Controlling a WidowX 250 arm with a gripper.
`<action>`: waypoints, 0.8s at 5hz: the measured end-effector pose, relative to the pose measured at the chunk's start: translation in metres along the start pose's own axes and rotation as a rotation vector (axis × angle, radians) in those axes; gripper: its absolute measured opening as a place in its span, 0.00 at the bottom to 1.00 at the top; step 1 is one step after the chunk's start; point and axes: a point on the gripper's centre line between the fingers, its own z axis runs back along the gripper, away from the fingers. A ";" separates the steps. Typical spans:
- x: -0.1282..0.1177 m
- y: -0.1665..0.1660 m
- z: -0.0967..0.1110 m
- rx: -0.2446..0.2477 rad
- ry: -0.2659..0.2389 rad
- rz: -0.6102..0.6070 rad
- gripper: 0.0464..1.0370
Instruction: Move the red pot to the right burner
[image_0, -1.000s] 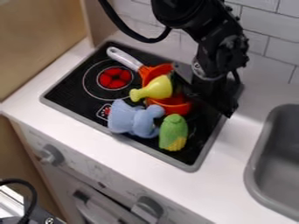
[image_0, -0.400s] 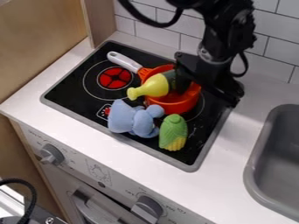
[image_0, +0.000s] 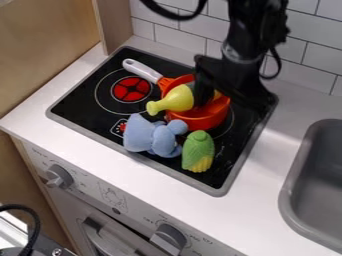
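Nearest, green-and-yellow corn (image_0: 198, 152) beside blue plush (image_0: 152, 137) on the cooktop (image_0: 225, 189). Beyond, red pot (image_0: 200, 121) over the right burner (image_0: 232, 126), pale handle toward the red-lit burner (image_0: 131, 89), yellow toy (image_0: 175, 100) leaning out. Black gripper (image_0: 230, 82) above pot; opening and grip, cannot tell.

My black arm (image_0: 248, 37) comes in from the top edge, right of centre; my gripper (image_0: 230, 101) hangs downward, fingers apart.

Stovetop (image_0: 80, 102) — pot (image_0: 202, 121), blue toy (image_0: 148, 136), corn (image_0: 198, 151).
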 end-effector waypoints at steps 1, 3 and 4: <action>-0.006 0.006 0.005 0.003 0.047 -0.022 0.96; -0.027 0.034 0.029 -0.001 0.043 -0.089 0.96; -0.042 0.054 0.037 0.008 0.058 -0.132 0.96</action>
